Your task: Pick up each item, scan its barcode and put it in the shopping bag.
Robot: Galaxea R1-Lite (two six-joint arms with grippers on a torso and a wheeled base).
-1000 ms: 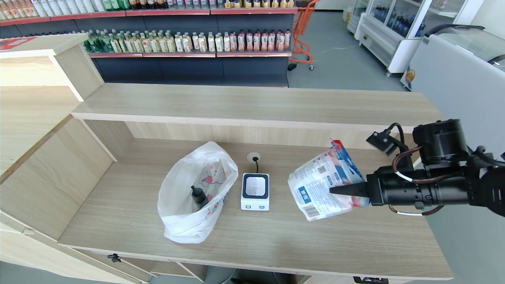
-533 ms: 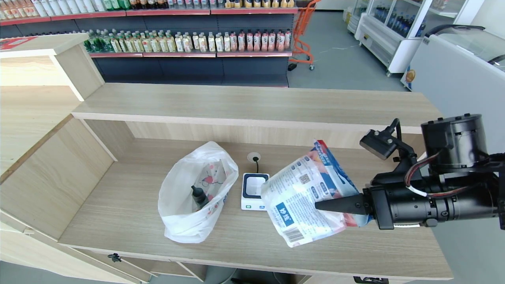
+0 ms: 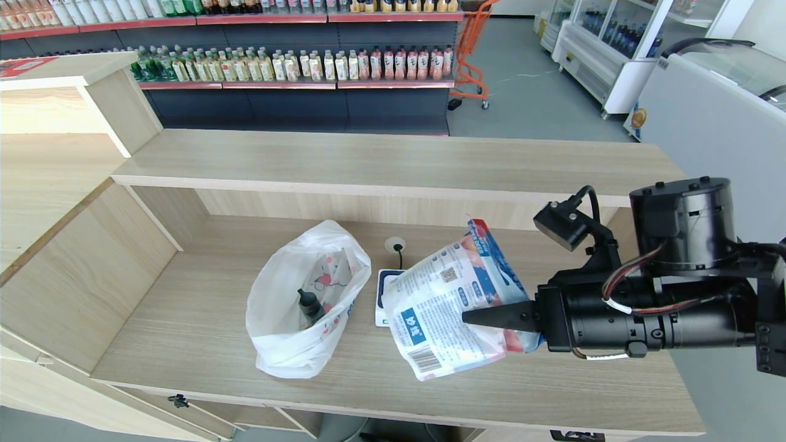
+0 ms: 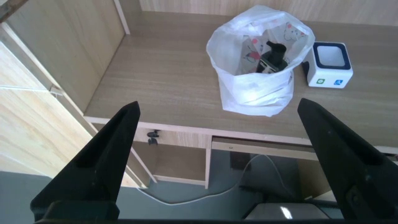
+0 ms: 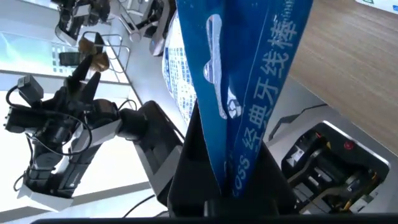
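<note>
Black and tapered, the right gripper (image 3: 491, 317) is clamped on a white and blue printed plastic packet (image 3: 448, 307), holding it by its right-hand side with the arm lying roughly level across the right end of the counter. The packet hangs tilted above the light wood-grain counter top (image 3: 184, 319), its printed white face and the barcode (image 3: 425, 361) at its lower corner turned up toward the head camera. In the head view the packet covers most of the white square barcode scanner with the dark window (image 3: 382, 301); only the scanner's left edge shows, and how far above it the packet sits cannot be told. The right wrist view shows the packet's blue sealed edge (image 5: 249, 93) running straight out from between the two jaws. The crumpled white plastic shopping bag (image 3: 288, 344) stands open on the counter just left of the scanner, with a dark bottle (image 3: 309, 305) upright inside it against a patterned item. The left gripper (image 4: 219, 104) hangs out from the counter's near edge, its two black fingers (image 4: 118, 143) spread wide apart, with the bag (image 4: 255, 93), bottle (image 4: 273, 56) and scanner (image 4: 329, 62) beyond them. Shop shelves of bottled drinks (image 3: 295, 64) line the wall behind the counter.
</note>
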